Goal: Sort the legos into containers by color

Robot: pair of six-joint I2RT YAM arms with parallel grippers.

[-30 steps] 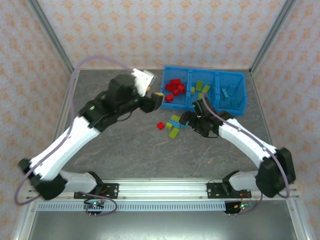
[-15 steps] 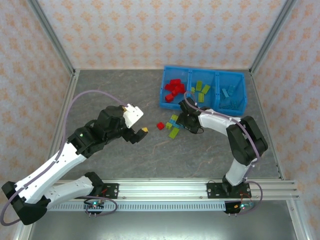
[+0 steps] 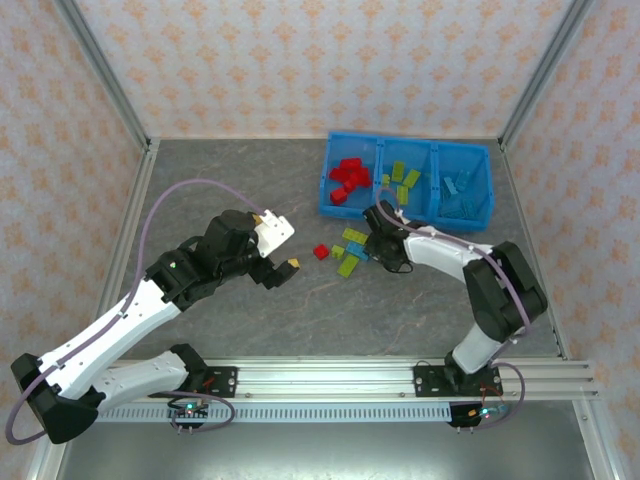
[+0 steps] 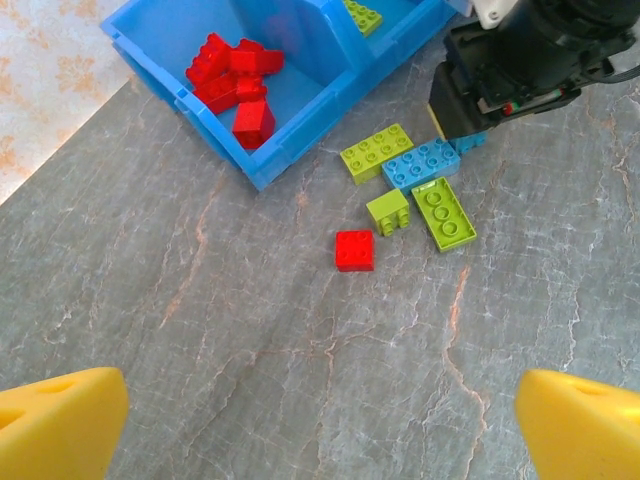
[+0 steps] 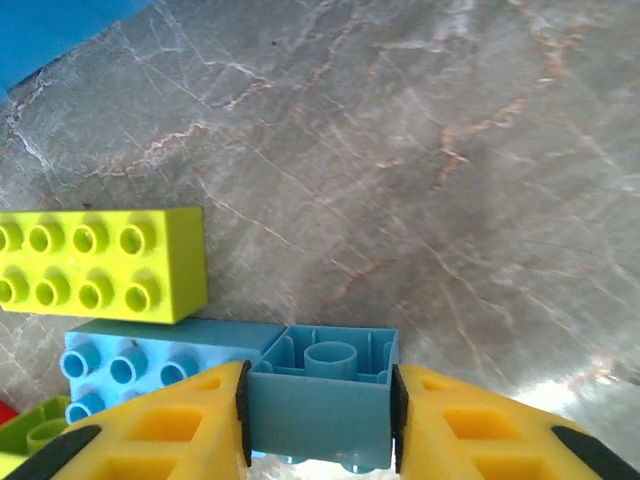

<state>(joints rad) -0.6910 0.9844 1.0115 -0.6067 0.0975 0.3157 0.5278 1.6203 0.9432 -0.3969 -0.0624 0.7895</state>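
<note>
1. Left gripper (image 4: 320,430) hovered over the table (image 3: 230,180), fingers spread wide, holding nothing;
2. Loose legos (image 3: 345,252) lay on the table just before the bin (image 3: 405,139);
3. Right gripper (image 5: 318,420) was clamped on a light blue brick (image 5: 318,392) beside them.

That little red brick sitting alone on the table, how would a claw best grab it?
From straight above, pinching two opposite flat side walls of the red brick. It lies flat and low on the table, so a sideways approach would likely just push it. Its nearest neighbour, a small green brick, sits apart off one corner, so all four walls look free for fingers.
</note>
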